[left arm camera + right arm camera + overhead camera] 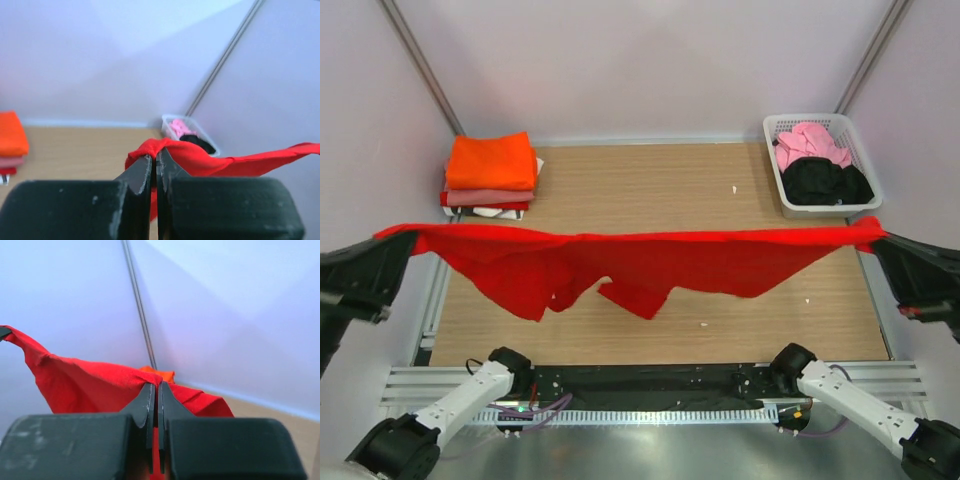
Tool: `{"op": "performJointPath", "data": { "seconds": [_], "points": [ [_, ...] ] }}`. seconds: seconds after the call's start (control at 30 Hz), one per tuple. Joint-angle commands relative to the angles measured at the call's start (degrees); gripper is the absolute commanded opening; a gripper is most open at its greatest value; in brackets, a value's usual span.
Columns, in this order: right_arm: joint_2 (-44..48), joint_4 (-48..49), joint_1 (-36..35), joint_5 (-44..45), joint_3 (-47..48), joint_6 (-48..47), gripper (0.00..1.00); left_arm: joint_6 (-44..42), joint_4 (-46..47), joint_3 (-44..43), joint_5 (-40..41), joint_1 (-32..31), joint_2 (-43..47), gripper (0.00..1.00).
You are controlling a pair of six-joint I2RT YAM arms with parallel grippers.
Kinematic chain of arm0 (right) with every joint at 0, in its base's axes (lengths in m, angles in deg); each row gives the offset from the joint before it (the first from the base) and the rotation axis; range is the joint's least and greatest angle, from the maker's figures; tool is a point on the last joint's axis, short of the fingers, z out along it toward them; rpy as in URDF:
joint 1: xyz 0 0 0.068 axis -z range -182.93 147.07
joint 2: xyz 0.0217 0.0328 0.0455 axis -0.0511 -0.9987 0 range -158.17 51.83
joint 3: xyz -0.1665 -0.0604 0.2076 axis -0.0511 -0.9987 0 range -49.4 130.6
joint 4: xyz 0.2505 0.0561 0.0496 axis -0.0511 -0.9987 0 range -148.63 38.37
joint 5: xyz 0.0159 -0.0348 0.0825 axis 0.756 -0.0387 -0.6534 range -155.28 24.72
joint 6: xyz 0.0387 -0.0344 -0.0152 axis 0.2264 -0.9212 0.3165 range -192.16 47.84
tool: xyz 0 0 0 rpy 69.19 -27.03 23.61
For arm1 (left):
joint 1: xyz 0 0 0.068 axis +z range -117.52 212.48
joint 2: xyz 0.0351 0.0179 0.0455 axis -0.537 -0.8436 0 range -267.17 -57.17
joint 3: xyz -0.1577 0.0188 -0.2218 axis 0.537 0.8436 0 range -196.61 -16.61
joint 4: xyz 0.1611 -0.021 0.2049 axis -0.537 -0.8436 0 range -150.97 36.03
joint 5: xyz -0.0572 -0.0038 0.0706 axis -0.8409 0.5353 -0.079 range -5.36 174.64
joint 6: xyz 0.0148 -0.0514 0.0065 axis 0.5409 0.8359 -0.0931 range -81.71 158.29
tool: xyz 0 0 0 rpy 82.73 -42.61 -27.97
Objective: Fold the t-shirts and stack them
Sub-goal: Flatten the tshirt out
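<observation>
Hands apart, red tee stretched btwn

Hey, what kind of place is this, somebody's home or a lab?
Probably a robotics lab cell: wooden tabletop boxed in by plain pale panel walls, metal mounting frame at the near edge, red t-shirt held stretched above.

Matt red cloth tee, smooth wood-grain table, white plastic basket

Red t-shirt stretched wide in mid-air — orange one folded back-left, pink and black crumpled back-right.
</observation>
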Motion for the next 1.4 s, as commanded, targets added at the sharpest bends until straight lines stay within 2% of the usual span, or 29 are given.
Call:
{"op": "performJointPath", "data": {
  "seconds": [0.0,0.03,0.2,0.33,0.47,0.5,0.57,0.63,0.7,0.73,0.77,0.8,0.83,0.87,0.9,0.93,0.97,1.07,1.1,1.23,1.37],
  "points": [
    [0.92,0.98,0.17,-4.27,3.32,-5.69,0.01,-5.09,2.26,-6.49,-7.47,4.18,0.38,0.0],
    [1.62,0.89,0.26,-3.48,4.63,-5.86,0.01,-5.19,2.61,-9.38,-7.91,5.07,-0.23,0.0],
    [2.33,2.47,0.26,7.84,4.48,-6.83,0.01,-3.52,6.3,-10.03,-8.71,6.22,-2.95,0.0],
    [-2.14,3.08,0.26,18.38,4.12,-8.5,0.01,-3.43,7.8,-12.3,-4.24,6.22,-8.4,0.0],
    [-10.83,4.58,0.26,32.79,0.53,-10.26,0.01,-3.69,6.05,-15.65,1.55,6.22,-19.89,0.0],
    [-15.82,4.15,0.26,40.13,-0.7,-10.26,0.01,-3.61,4.65,-15.65,3.49,6.22,-22.53,0.0],
    [-21.99,2.04,0.26,46.86,-2.11,-8.08,0.01,-3.17,2.28,-15.82,8.41,6.22,-27.81,0.0],
    [-31.57,2.46,0.69,54.23,-4.84,-6.75,0.01,-2.29,-0.89,-15.3,13.17,7.0,-37.38,0.01],
    [-38.59,2.91,7.43,49.29,-5.99,-4.13,0.01,0.6,-2.48,-15.04,8.91,9.9,-48.76,0.06],
    [-46.03,1.17,11.12,40.64,-5.38,-1.58,0.02,1.4,-4.05,-15.56,7.48,12.61,-53.8,0.09],
    [-50.54,0.28,17.51,36.47,-4.94,1.66,0.32,2.19,-5.28,-16.87,5.64,13.85,-58.55,0.16],
    [-54.85,-1.03,19.49,32.77,-2.41,2.74,0.67,3.07,-8.25,-21.23,2.49,14.73,-63.12,0.28],
    [-63.42,-4.61,20.46,31.43,-0.56,3.53,0.89,2.99,-9.85,-24.32,0.46,15.87,-73.52,0.43],
    [-66.55,-7.0,20.65,32.72,3.64,4.93,0.99,2.55,-11.6,-30.44,-1.65,15.89,-77.28,0.72],
    [-68.75,-8.67,20.56,33.69,4.72,5.38,1.0,1.85,-15.45,-32.76,-2.37,15.62,-80.8,0.95],
    [-69.56,-8.69,20.56,33.61,4.47,5.65,1.0,1.24,-16.1,-33.05,-1.07,14.49,-82.4,1.0],
    [-69.13,-7.91,20.65,32.48,3.69,5.65,1.0,0.45,-15.15,-31.22,0.42,13.7,-81.02,1.0],
    [-66.06,-5.53,20.56,31.42,-0.26,6.44,1.0,0.52,-1.99,-7.4,0.7,12.63,-68.47,1.0],
    [-65.44,-5.53,20.73,30.98,-0.71,6.7,1.0,0.96,2.66,-4.08,0.61,12.63,-65.74,1.0],
    [-61.23,-3.78,19.86,26.68,-5.8,8.37,1.0,2.54,5.69,6.13,2.01,12.37,-56.07,1.0],
    [-54.9,3.07,19.33,17.11,-19.04,9.86,1.0,4.39,10.17,19.9,5.78,12.11,-52.19,0.98]
  ]
}}
